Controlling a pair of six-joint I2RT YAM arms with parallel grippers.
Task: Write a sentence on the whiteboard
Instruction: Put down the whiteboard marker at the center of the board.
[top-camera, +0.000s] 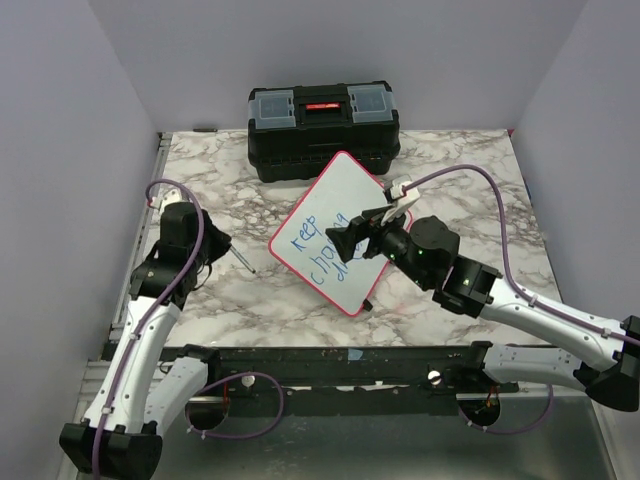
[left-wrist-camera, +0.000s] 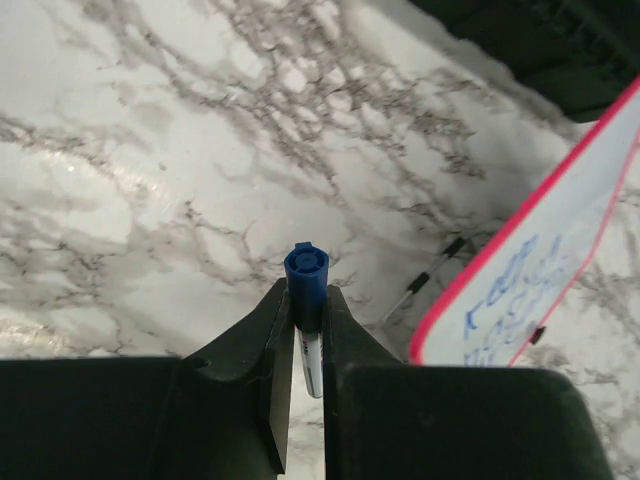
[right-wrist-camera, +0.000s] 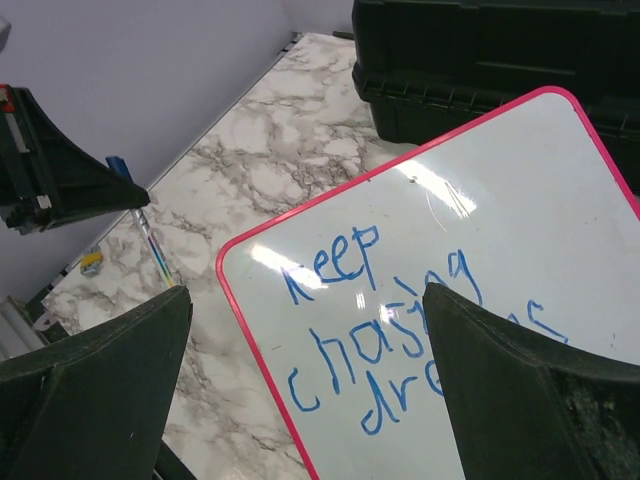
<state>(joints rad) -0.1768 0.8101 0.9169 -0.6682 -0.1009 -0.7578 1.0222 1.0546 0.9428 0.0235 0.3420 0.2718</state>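
**Marker clamped on the left, right fingers wide over the board**

Up close in the left wrist view, the left fingers (left-wrist-camera: 268, 345) are pressed together on a marker (left-wrist-camera: 306, 272). Its blue end pokes out past the tips and its white barrel is pinched between them. That arm hangs over the left side of the marble-patterned bench (top-camera: 450, 180), well clear of the writing.

Just beyond those tips a thin dark pen (top-camera: 245, 262) lies flat on the bench, between the left arm and the board's left corner.

Over to the right: the right fingers (right-wrist-camera: 100, 385) stand wide apart with nothing between them, poised above the lower half of the whiteboard (top-camera: 345, 190).

The red-rimmed whiteboard sits mid-bench, turned on the diagonal. Its far corner is right up against the front of the black toolbox (top-camera: 320, 135), though I cannot tell whether they touch. The toolbox stands at the back edge of the bench, lid down, with clear compartments either side of a red-and-black handle.

And there is the sentence (right-wrist-camera: 350, 345), blue marker in three slanted lines on the board's left half. "keep" sits on top and "chasing" below it. The third line starts "dre", and the right-hand finger covers what follows in the right wrist view. From overhead, the right arm's black fingers cover part of the lettering too.
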